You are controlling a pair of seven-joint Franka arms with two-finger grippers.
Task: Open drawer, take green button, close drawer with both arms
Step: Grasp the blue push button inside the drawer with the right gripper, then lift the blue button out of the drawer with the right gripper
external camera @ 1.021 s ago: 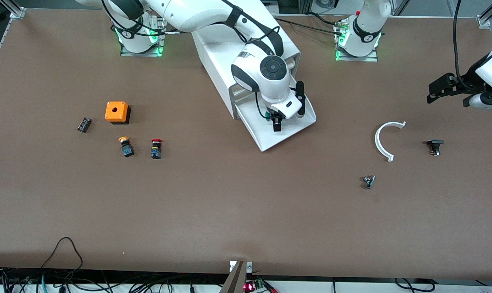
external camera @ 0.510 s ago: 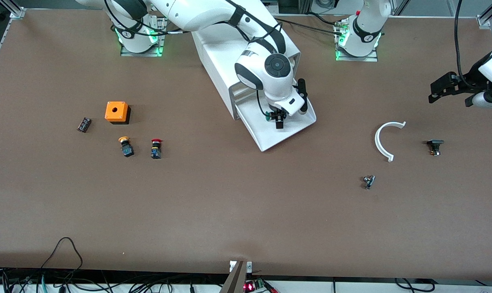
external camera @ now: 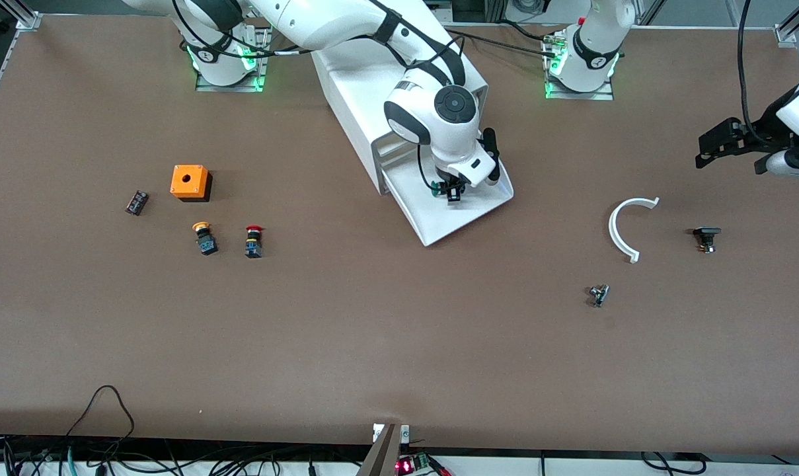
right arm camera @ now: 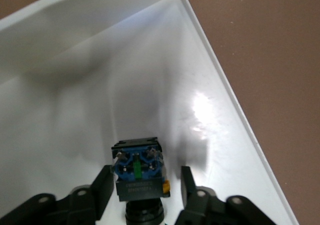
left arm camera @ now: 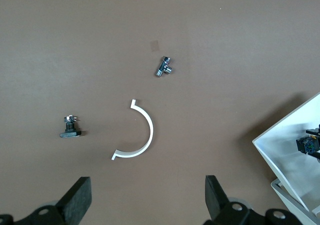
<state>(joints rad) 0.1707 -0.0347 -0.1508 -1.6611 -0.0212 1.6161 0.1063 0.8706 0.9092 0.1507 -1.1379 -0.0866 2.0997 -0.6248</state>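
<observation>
Right wrist view, button (right arm camera: pixel 138 172) sitting in drawer (right arm camera: pixel 60 85), between right gripper (right arm camera: pixel 145 187) fingers, narrowing around it, left gripper (left arm camera: pixel 145 205) hanging wide away from drawer.

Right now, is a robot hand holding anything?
The right gripper has the button between its fingers in the open drawer; a firm grip cannot be told. The left gripper holds nothing.

Lowest drawer (external camera: pixel 462 215) pulled out of white cabinet (external camera: pixel 353 73), open. Green-capped button (right arm camera: pixel 138 171) with black-and-blue body lies on its side inside drawer, between right gripper's (right arm camera: pixel 145 185) fingers.
</observation>
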